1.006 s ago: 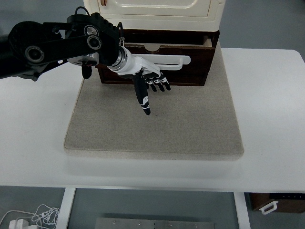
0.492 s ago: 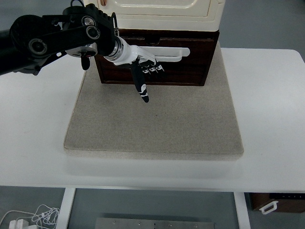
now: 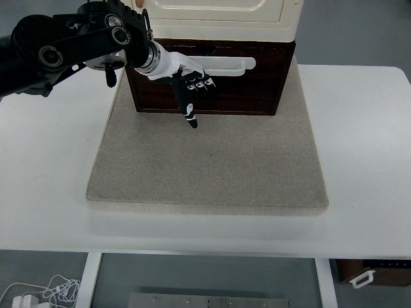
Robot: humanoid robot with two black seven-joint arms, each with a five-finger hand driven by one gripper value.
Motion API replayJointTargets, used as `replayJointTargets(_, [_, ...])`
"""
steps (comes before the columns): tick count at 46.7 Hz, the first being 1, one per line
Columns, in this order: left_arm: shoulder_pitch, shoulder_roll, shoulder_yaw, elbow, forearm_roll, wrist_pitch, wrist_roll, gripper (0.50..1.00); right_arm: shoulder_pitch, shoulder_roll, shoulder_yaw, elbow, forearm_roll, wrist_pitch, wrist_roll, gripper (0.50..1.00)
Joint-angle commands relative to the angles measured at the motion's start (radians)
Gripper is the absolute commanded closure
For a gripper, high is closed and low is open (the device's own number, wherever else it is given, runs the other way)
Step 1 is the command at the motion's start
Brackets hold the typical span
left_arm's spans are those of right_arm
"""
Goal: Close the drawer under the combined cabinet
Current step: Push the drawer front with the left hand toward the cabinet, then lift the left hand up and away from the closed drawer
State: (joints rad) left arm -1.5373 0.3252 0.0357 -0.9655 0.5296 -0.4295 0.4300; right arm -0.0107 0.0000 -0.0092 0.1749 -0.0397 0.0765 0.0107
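Observation:
A cream cabinet (image 3: 221,16) stands on a dark brown drawer unit at the back of a grey mat. The drawer (image 3: 250,86) has a white bar handle (image 3: 228,63) and its front sits flush with the brown frame. My left hand (image 3: 191,90) comes in from the upper left and lies flat against the drawer front just under the handle. Its fingers (image 3: 188,106) are extended and hold nothing, with the thumb pointing down over the mat. The right arm is out of view.
The grey mat (image 3: 209,160) lies on a white table (image 3: 366,141). White cables (image 3: 38,292) sit on the floor at bottom left. A brown box (image 3: 379,273) shows under the table at bottom right.
The drawer, pulled out a second ago, has slid back into the unit. My left hand has travelled with it toward the cabinet, staying pressed on its front.

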Motion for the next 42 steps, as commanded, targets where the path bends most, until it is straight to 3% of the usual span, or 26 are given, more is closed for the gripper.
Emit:
replayJointTargets(1, [0.000, 0.002, 0.000, 0.001, -0.002, 0.002, -0.001, 0.500, 0.000, 0.000, 0.000, 0.000, 0.000, 0.000, 0.000, 0.548])
replayJointTargets(22, [0.026, -0.011, -0.097, -0.096, -0.008, -0.092, -0.007, 0.500, 0.000, 0.000, 0.000, 0.000, 0.000, -0.001, 0.000, 0.548])
replayJointTargets(42, [0.026, -0.003, -0.447, -0.134, -0.017, -0.146, -0.155, 0.500, 0.000, 0.000, 0.000, 0.000, 0.000, 0.000, 0.000, 0.548])
